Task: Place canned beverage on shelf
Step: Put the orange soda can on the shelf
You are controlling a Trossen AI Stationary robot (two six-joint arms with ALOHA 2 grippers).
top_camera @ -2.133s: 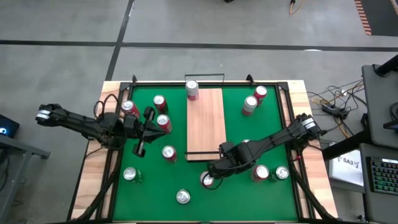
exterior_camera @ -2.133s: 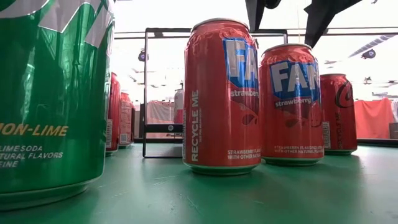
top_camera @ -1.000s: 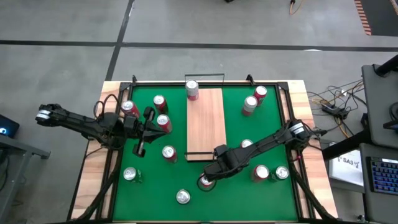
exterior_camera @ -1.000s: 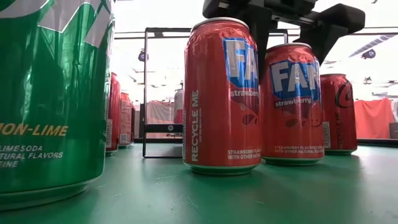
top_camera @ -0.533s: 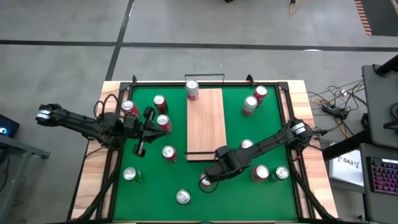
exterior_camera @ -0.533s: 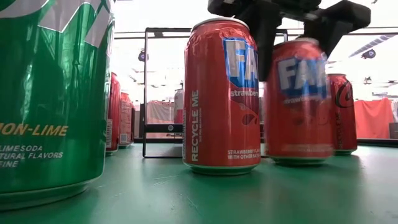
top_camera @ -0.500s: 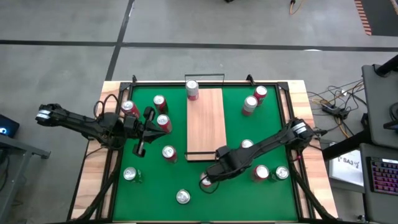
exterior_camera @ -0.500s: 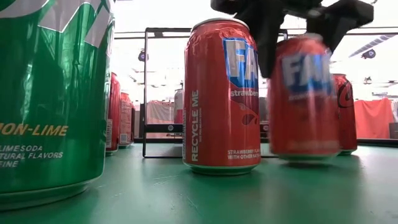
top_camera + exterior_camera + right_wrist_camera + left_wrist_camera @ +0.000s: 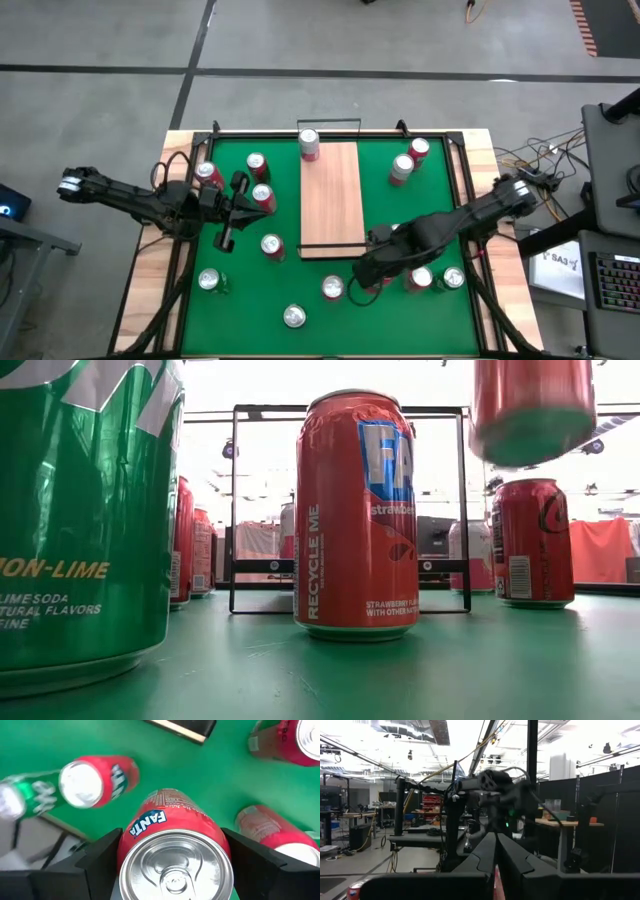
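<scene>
My right gripper [image 9: 372, 272] is shut on a red Fanta can [image 9: 175, 855], which hangs high above the green mat [image 9: 440, 210] near the shelf's near end; the low view shows its underside [image 9: 530, 420]. The shelf [image 9: 331, 195] is a pale wood board with black end rails [image 9: 236, 510]. A red can [image 9: 309, 143] stands on its far end. Another Fanta can [image 9: 355, 510] [image 9: 333, 288] stands on the mat just left of the gripper. My left gripper [image 9: 496, 845] is shut, holds nothing, and waits over the mat's left side [image 9: 250, 210]. My right gripper pinches the Fanta can by its upper side wall [image 9: 127, 842], just below the rim, one finger [image 9: 97, 862] on each of two opposite sides. The fingers come from above, slanting down. The can hangs nearly upright, top up, lifted clear of the mat.
Several more cans stand about the mat: two by the right gripper [image 9: 418, 280] [image 9: 452, 278], a green one close to the low camera [image 9: 85, 510], others at the left [image 9: 262, 197] and far right [image 9: 402, 168]. Black frame bars [image 9: 462, 170] edge the table.
My right gripper, shut on the Fanta can, has risen and gone toward the table's right. The can has left the mat and now hangs well above it. The neighbouring Fanta can has stayed where it was.
</scene>
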